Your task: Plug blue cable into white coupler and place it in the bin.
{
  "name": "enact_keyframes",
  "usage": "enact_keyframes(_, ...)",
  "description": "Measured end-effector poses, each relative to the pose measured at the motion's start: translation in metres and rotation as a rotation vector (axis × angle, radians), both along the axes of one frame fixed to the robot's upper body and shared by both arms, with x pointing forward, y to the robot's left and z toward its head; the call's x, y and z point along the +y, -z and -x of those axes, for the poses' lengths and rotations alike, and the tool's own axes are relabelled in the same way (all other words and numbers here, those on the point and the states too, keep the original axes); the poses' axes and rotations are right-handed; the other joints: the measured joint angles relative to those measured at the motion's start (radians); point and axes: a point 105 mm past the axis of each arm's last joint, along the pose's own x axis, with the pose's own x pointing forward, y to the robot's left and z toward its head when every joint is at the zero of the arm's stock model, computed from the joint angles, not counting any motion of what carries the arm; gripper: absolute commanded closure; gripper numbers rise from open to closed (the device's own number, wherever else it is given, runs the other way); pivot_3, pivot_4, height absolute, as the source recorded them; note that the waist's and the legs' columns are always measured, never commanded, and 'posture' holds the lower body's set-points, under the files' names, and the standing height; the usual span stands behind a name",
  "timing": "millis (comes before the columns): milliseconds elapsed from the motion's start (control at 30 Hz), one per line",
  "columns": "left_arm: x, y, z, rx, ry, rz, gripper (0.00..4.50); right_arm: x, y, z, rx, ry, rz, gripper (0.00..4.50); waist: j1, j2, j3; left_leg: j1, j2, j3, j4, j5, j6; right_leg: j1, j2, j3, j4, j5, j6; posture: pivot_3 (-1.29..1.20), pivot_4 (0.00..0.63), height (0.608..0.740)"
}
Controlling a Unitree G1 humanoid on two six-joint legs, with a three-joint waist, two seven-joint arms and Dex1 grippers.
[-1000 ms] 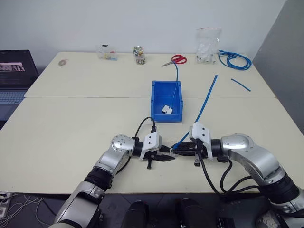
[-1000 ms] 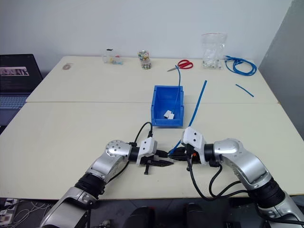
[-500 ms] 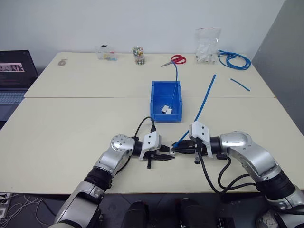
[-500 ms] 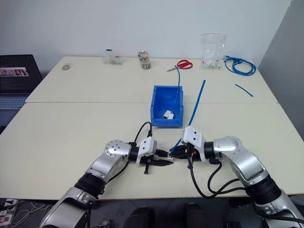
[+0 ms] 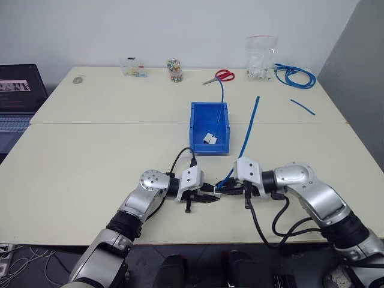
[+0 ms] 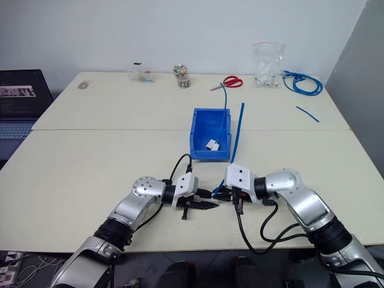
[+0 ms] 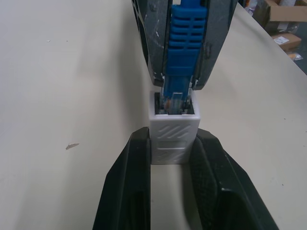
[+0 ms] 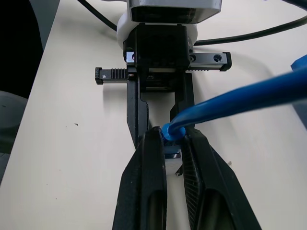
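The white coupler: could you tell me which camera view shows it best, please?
The left wrist view: the white coupler sits large between the left gripper fingers, the blue cable plug in its opening. The right wrist view shows a sliver behind the right gripper; the eye views show a speck.

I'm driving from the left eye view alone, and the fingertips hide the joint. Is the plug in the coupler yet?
Observer: The left wrist view shows the clear plug of the blue cable sitting in the mouth of the white coupler; whether it has latched I cannot tell.
Operator: Is the coupler gripped firmly?
Observer: The left gripper clamps it between both fingers, squarely on its two sides.
Operator: And the cable?
Observer: The right gripper pinches the blue boot just behind the plug.
Operator: Is the bin free?
Observer: The bin already holds two small white couplers and another thin blue cable end.
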Motion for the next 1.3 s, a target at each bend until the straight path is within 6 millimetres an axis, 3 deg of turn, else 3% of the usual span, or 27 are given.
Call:
enact_keyframes(600, 0.007, 0.006, 0.005, 0.009, -0.066, -0.002, 3.71, 0.007, 0.015, -0.007, 0.042, -0.067, 0.011, 4.32, -0.007, -0.001, -0.017, 0.004, 0.001, 0.000, -0.001, 0.000, 0.000, 0.002, 0.001, 0.001, 0.001, -0.001, -0.001, 0.00, 0.150, 0.740)
enact_keyframes(667, 0.007, 0.006, 0.006, 0.007, -0.078, 0.000, 3.01, 0.007, 0.014, -0.007, 0.044, -0.057, -0.001, 4.32, -0.007, -0.001, -0.018, 0.005, 0.002, 0.000, -0.002, 0.000, 0.000, 0.002, 0.001, 0.001, 0.001, -0.001, -0.001, 0.00, 0.150, 0.740)
enact_keyframes(767, 0.008, 0.004, 0.006, 0.009, -0.105, 0.015, 2.32, 0.007, 0.013, -0.008, 0.064, -0.017, -0.023, 4.32, -0.007, -0.001, -0.018, 0.004, 0.002, 0.000, -0.002, 0.000, 0.000, 0.002, 0.001, 0.001, 0.002, -0.001, -0.001, 0.00, 0.150, 0.740)
enact_keyframes(933, 0.008, -0.022, 0.009, 0.051, -0.201, 0.124, 1.15, -0.001, 0.006, -0.012, 0.214, 0.162, -0.129, 4.32, -0.003, 0.000, -0.018, 0.002, 0.001, -0.001, -0.001, 0.000, 0.000, 0.000, 0.000, 0.000, 0.002, 0.000, -0.003, 0.00, 0.150, 0.740)
enact_keyframes(1033, 0.019, -0.046, 0.015, 0.036, -0.301, 0.189, 0.56, -0.011, -0.009, -0.022, 0.287, 0.284, -0.207, 4.32, -0.008, 0.000, -0.016, 0.000, 0.001, -0.001, -0.001, 0.000, 0.000, -0.001, -0.002, 0.001, 0.002, 0.000, -0.003, 0.00, 0.150, 0.740)
enact_keyframes(1100, 0.034, -0.063, 0.017, 0.010, -0.404, 0.215, 0.13, -0.006, -0.039, -0.038, 0.314, 0.327, -0.307, 4.32, -0.017, 0.001, -0.014, 0.001, 0.003, -0.001, -0.002, 0.000, 0.000, -0.001, -0.003, 0.001, 0.002, 0.001, -0.005, 0.00, 0.150, 0.740)
enact_keyframes(1200, 0.042, -0.087, 0.019, -0.013, -0.506, 0.284, 0.03, 0.010, -0.094, -0.063, 0.306, 0.339, -0.453, 4.32, -0.023, 0.002, -0.013, 0.002, 0.004, -0.003, -0.002, 0.000, 0.000, -0.001, -0.001, 0.000, 0.002, 0.002, -0.006, 0.00, 0.150, 0.740)
enact_keyframes(1300, 0.055, -0.099, 0.014, -0.024, -0.652, 0.349, 0.03, 0.018, -0.119, -0.090, 0.324, 0.397, -0.513, 4.32, -0.017, 0.002, -0.013, 0.001, 0.002, -0.004, -0.003, 0.000, 0.000, 0.000, 0.001, -0.001, 0.002, 0.002, -0.006, 0.00, 0.150, 0.740)
